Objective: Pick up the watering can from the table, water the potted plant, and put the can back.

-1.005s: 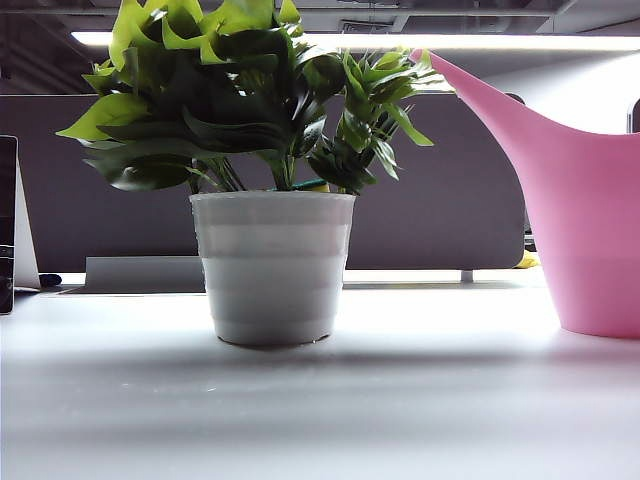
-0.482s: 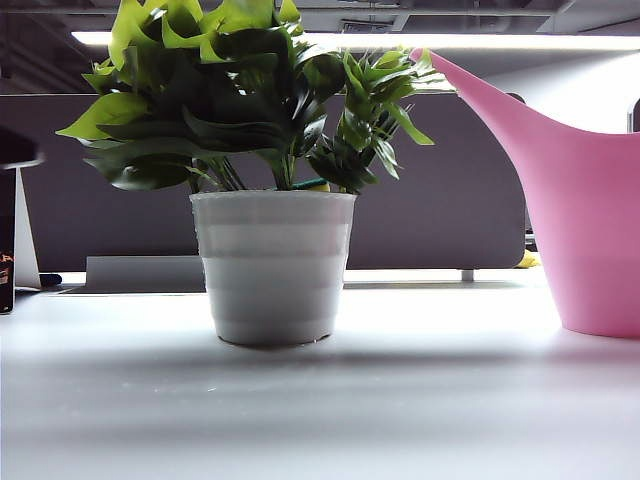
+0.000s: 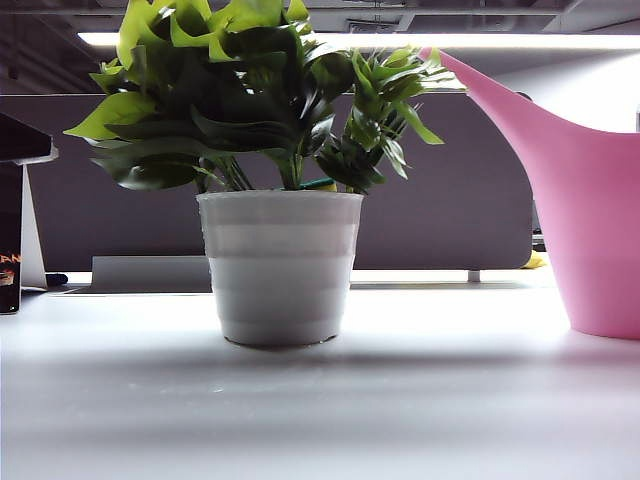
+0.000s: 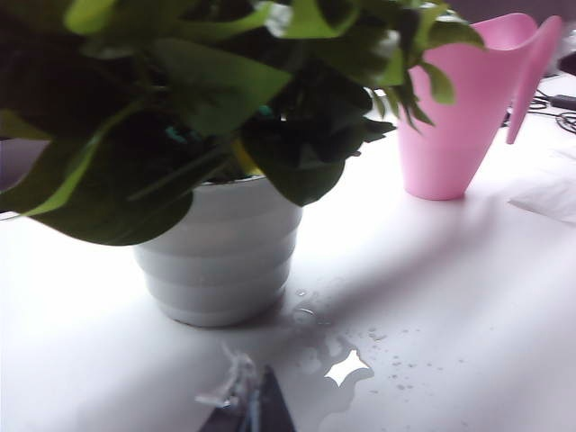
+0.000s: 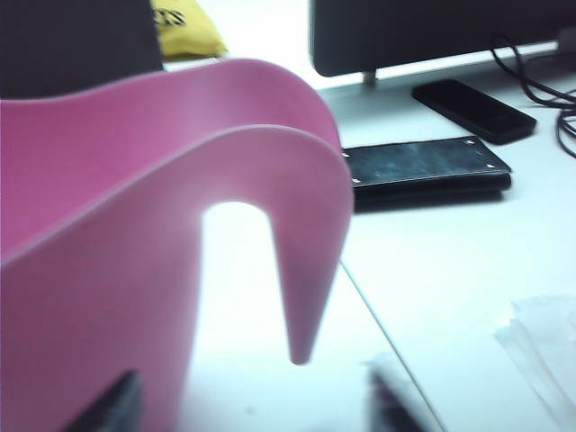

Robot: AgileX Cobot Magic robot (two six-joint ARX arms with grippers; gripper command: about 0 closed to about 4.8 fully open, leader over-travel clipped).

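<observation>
The potted plant [image 3: 280, 265], bushy green leaves in a white ribbed pot, stands mid-table [image 3: 400, 400]. To its right the pink watering can [image 3: 600, 220] rests on the table with its spout rising toward the leaves. In the left wrist view my left gripper [image 4: 255, 405] hovers low in front of the pot [image 4: 220, 261], its dark fingers pressed together and holding nothing; the can [image 4: 450, 126] is beyond. My right gripper [image 5: 256, 409] is open just behind the can's handle [image 5: 301, 270]; one blurred finger [image 5: 112, 405] lies against the can's body and the other finger [image 5: 396, 409] is on the far side of the handle.
Water drops and a small puddle [image 4: 346, 364] lie beside the pot. White tissue [image 5: 544, 351], a black flat case [image 5: 423, 166], a black phone [image 5: 468, 108] and cables [image 5: 549, 99] sit past the can. A dark partition [image 3: 440, 190] closes the back. A dark shape [image 3: 20, 140] hangs at the left edge.
A dark shape has come into the exterior view at the left edge. Plant and can sit slightly further right in the picture; neither has been lifted.
</observation>
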